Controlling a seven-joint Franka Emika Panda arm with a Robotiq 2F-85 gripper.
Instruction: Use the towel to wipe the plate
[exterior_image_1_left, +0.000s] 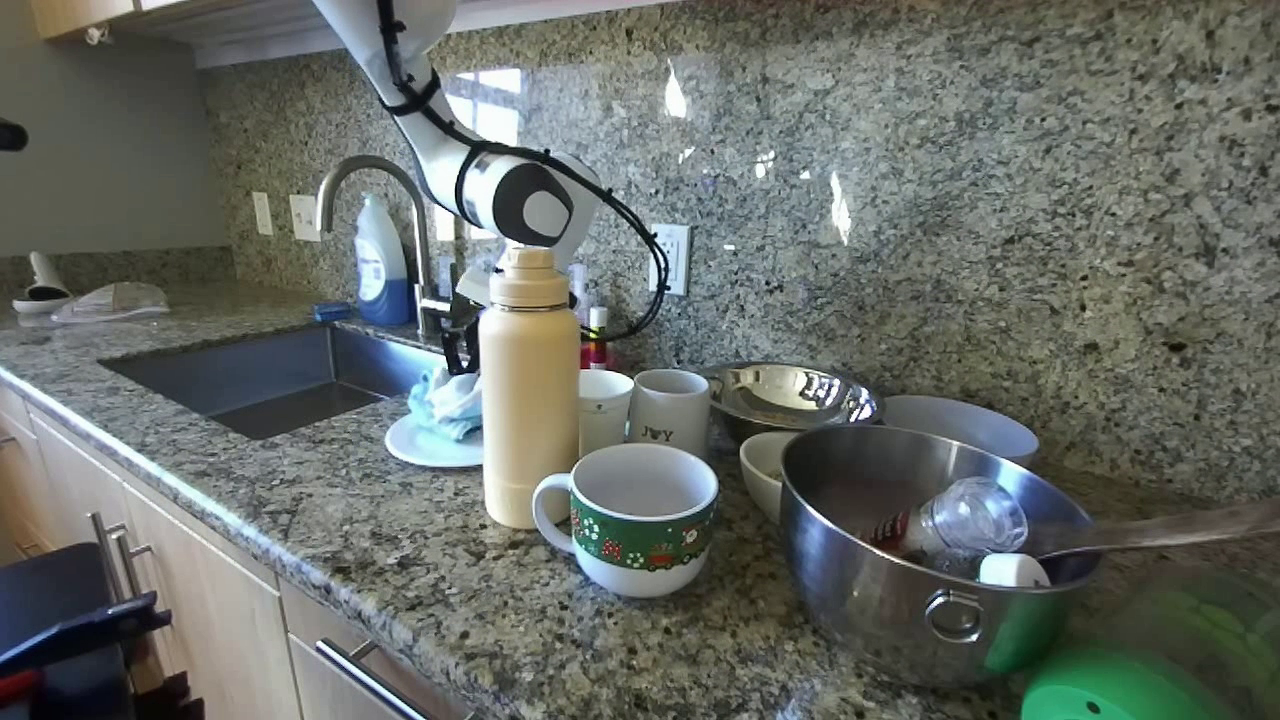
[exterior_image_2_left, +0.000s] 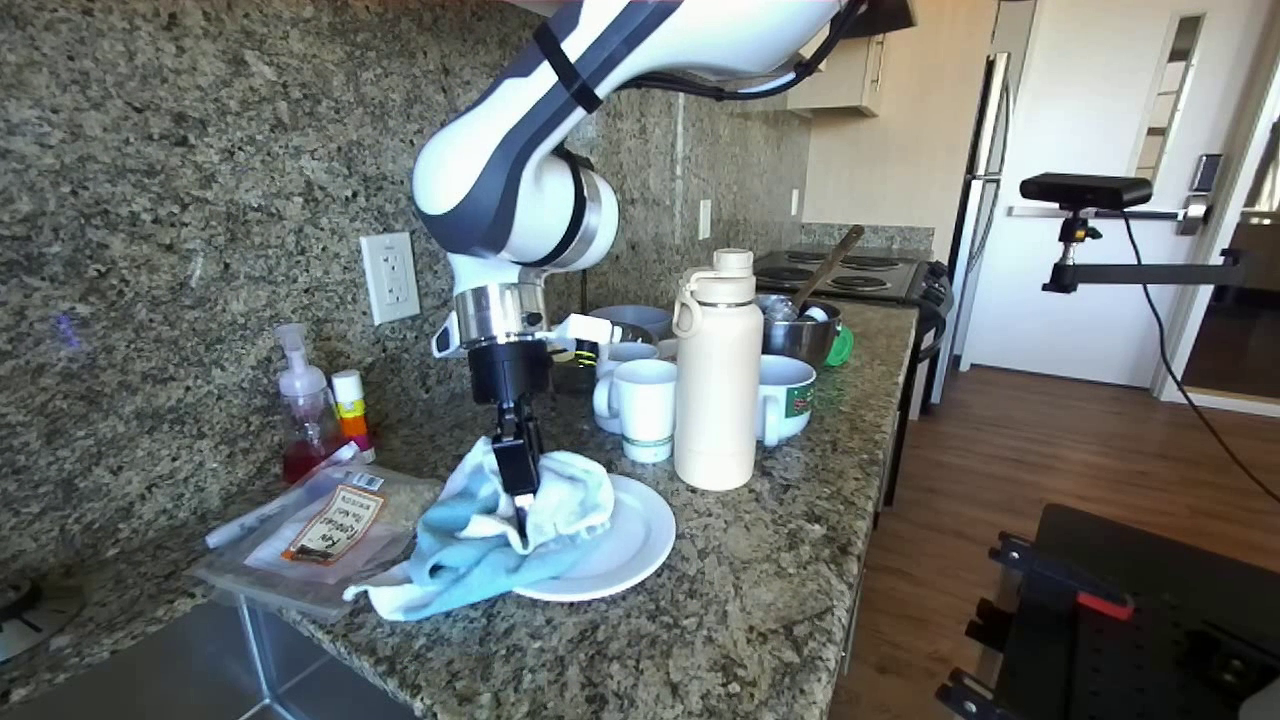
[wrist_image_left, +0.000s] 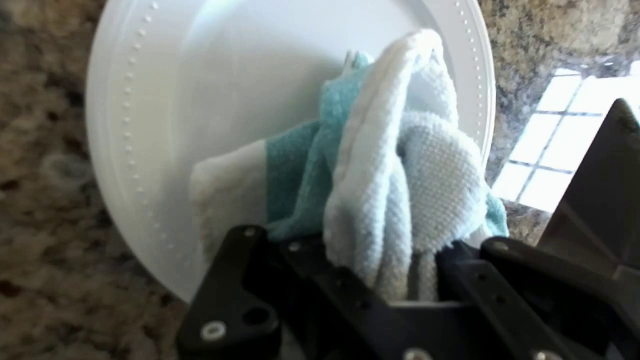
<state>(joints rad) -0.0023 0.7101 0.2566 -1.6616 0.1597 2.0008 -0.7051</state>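
The white plate lies flat on the granite counter and shows in both exterior views. The blue-green and white towel is bunched on it. Part of the towel hangs over the plate's edge onto the counter, on the plastic bag's side. My gripper points down over the plate and is shut on the towel. In the wrist view, towel folds come up between the fingers, and the fingertips are hidden in the cloth. Much of the plate's surface is uncovered there.
A tall cream bottle stands close beside the plate, with white mugs and a green-banded mug near it. A plastic bag lies at the sink. A steel bowl holds utensils. A soap dispenser stands by the wall.
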